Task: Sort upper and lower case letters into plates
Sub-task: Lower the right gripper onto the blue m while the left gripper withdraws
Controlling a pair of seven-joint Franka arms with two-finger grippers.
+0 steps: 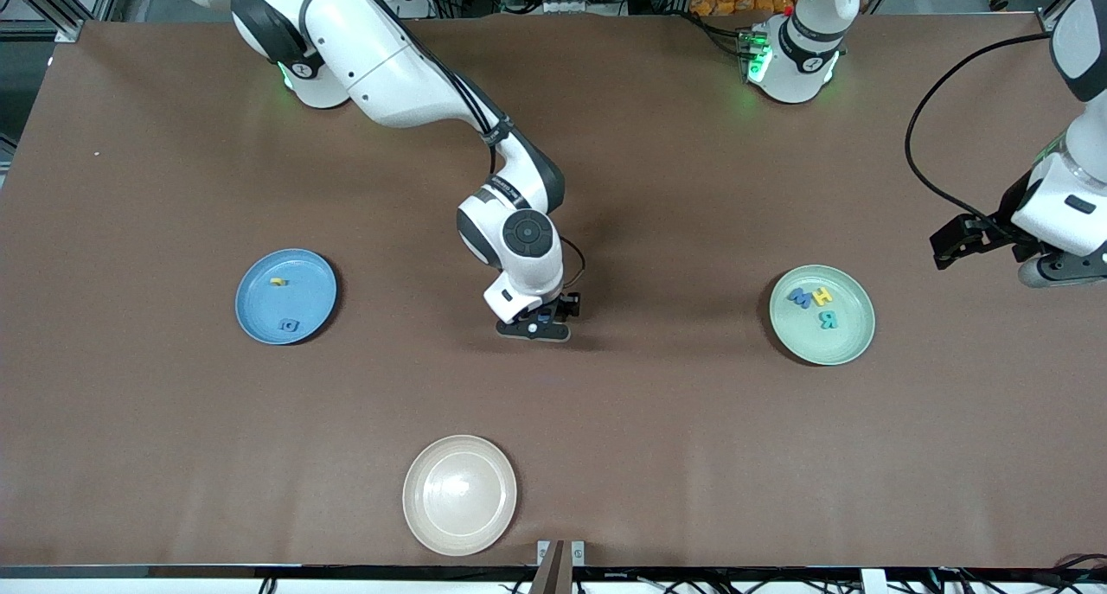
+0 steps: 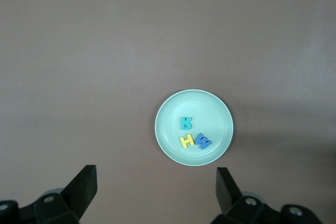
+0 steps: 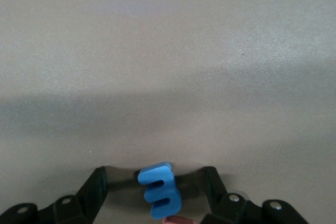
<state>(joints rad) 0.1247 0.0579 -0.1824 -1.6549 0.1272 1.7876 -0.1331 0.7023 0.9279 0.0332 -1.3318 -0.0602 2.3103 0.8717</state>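
Note:
My right gripper (image 1: 538, 324) is low over the middle of the table, fingers open on either side of a blue letter (image 3: 159, 190) that lies flat between them without touching either. A reddish bit (image 3: 176, 219) shows beside it. The sky blue plate (image 1: 310, 304), toward the right arm's end, holds a yellow letter (image 1: 277, 281) and a blue letter (image 1: 287, 325). The mint green plate (image 1: 854, 335), toward the left arm's end, holds a blue M (image 1: 798, 297), a yellow H (image 1: 822, 295) and a teal R (image 1: 828, 320). My left gripper (image 1: 1057, 272) moves, open and empty, high beside that plate (image 2: 215, 111).
A cream-beige plate (image 1: 459, 494) lies empty near the table's front edge, nearer to the front camera than my right gripper. Brown table surface runs between the three plates.

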